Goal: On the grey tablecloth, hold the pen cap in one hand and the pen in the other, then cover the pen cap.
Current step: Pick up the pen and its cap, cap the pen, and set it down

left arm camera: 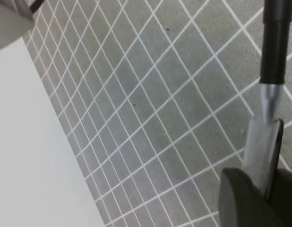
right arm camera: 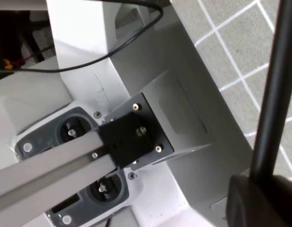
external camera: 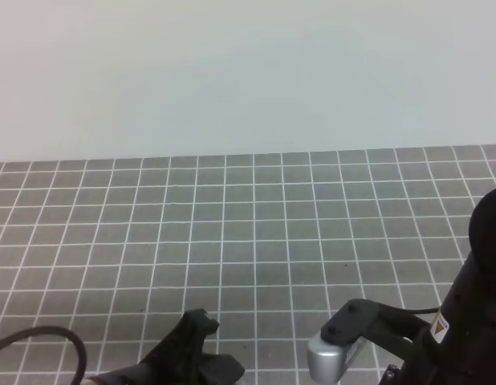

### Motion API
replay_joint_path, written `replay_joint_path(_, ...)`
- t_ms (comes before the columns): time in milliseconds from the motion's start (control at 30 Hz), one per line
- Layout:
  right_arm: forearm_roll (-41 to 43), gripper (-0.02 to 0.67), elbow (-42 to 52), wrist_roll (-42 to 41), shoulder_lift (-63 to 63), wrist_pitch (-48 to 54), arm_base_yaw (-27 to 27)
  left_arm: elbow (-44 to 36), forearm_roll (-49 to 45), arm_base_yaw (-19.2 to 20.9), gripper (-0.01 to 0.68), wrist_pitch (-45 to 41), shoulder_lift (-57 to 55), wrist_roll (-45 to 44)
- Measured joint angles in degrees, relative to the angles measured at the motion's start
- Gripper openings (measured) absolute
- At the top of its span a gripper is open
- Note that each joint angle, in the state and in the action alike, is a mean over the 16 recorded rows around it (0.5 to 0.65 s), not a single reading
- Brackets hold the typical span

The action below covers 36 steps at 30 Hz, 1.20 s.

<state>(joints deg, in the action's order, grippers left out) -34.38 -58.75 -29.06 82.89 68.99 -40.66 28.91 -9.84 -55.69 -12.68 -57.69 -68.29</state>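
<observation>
The left hand [left arm camera: 259, 189] clamps the pen cap [left arm camera: 263, 151] with the pen [left arm camera: 274, 42] tip entering it; the right hand [right arm camera: 264, 198] grips the pen; full seating appears left.

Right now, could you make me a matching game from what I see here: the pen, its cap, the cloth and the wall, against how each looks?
Things:
1. pen
2. pen cap
3. grey tablecloth
4. wall

Looks:
A. plain and pale
B. black, with a silvery tip
C. crossed by thin white grid lines
D. short greyish see-through tube

Pairs: 1-B, 2-D, 3-C, 4-A
</observation>
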Motion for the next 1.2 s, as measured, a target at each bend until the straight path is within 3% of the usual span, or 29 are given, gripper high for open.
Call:
replay_joint_path(700, -0.37, 0.066, 0.22, -1.14, 0.47, -0.95, -0.08, 0.00, -0.02, -5.27, 0.076, -0.03, 0.00, -1.17)
replay_joint_path(1200, -3.71, 0.064, 0.40, -0.88, 0.47, -4.33, -0.13, -0.03, 0.03, -5.60, 0.080, -0.74, 0.06, 2.80)
